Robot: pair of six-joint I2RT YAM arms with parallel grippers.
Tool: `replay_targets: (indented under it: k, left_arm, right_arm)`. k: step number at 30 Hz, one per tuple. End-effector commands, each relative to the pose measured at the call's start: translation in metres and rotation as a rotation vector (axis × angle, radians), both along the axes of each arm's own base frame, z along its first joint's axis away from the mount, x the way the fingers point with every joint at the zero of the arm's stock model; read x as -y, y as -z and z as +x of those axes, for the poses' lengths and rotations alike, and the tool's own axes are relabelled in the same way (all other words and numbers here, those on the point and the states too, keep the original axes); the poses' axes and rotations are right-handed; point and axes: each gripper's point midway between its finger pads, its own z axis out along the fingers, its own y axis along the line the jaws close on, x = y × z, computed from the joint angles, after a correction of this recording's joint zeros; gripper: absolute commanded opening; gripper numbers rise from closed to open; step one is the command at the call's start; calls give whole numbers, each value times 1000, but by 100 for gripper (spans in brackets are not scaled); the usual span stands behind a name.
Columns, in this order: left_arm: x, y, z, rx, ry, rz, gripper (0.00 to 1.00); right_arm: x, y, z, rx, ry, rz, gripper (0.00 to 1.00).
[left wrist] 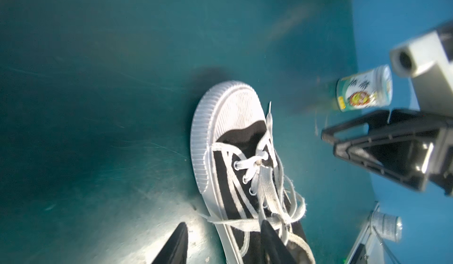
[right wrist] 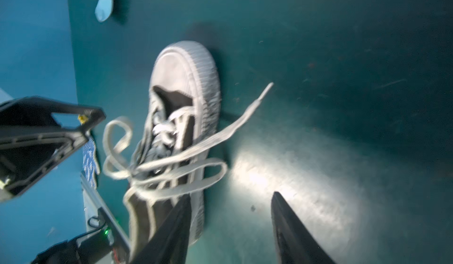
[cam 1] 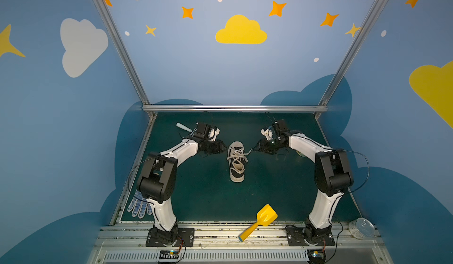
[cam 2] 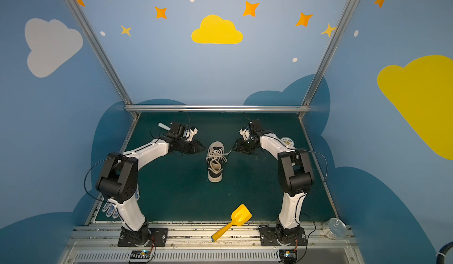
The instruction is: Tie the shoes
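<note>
Right gripper [right wrist: 230, 196] hanging open, empty, beside the loose laces [right wrist: 193, 148].
Left gripper [left wrist: 223, 223] is standing open beside the shoe, gripping nothing; the shoe [cam 1: 236, 162] is lying on the desk [cam 1: 196, 196] between both. Pinching loops, not free ends, and pulling evenly looks wisest.

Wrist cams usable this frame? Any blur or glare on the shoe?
Right wrist view: shoe and laces motion-smeared, bright glare patch on the mat. Left wrist view: jar soft, shoe fairly sharp with smaller glare beside it. In both top views: sharp, frame posts splay from the wide lens.
</note>
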Motion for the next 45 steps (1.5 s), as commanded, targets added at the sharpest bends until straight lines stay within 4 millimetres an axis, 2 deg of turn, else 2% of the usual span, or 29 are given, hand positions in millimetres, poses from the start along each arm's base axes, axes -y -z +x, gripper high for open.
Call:
replay_targets:
  k: [1, 4, 10, 17, 21, 24, 28, 33, 36, 40, 42, 45]
  left_arm:
    - [-10, -17, -3, 26, -20, -68, 49]
    - [-21, -14, -9, 17, -28, -54, 50]
    - [-28, -7, -23, 2, -27, -56, 51]
    - [-28, 1, -34, -16, -23, -71, 51]
    - [-28, 6, -38, -21, -24, -82, 51]
    - [-27, 8, -41, -22, -20, -89, 51]
    - [-24, 7, -42, -20, -8, -114, 51]
    - [-18, 5, -42, -17, 1, -135, 51]
    - [-14, 5, -43, -12, 7, -145, 51]
    - [-4, 4, -44, -7, 24, -177, 51]
    - [-1, 4, -43, -7, 21, -199, 51]
    - [8, 0, -41, 6, 33, -241, 51]
  right_arm:
    - [-36, -27, -20, 0, -102, 26, 55]
    - [-64, -31, -26, -23, -149, 59, 57]
    - [-107, -28, -30, -78, -211, 129, 62]
    - [-128, -9, -29, -141, -243, 154, 64]
    - [-139, -8, -28, -161, -270, 200, 65]
    - [-147, -16, -27, -154, -294, 258, 63]
    - [-152, -20, -26, -157, -308, 304, 56]
    - [-161, -31, -27, -169, -334, 388, 54]
    - [-164, -32, -27, -178, -339, 410, 49]
    - [-164, -31, -25, -181, -340, 425, 38]
    - [-163, -31, -24, -182, -340, 429, 27]
    - [-161, -31, -22, -181, -335, 429, 16]
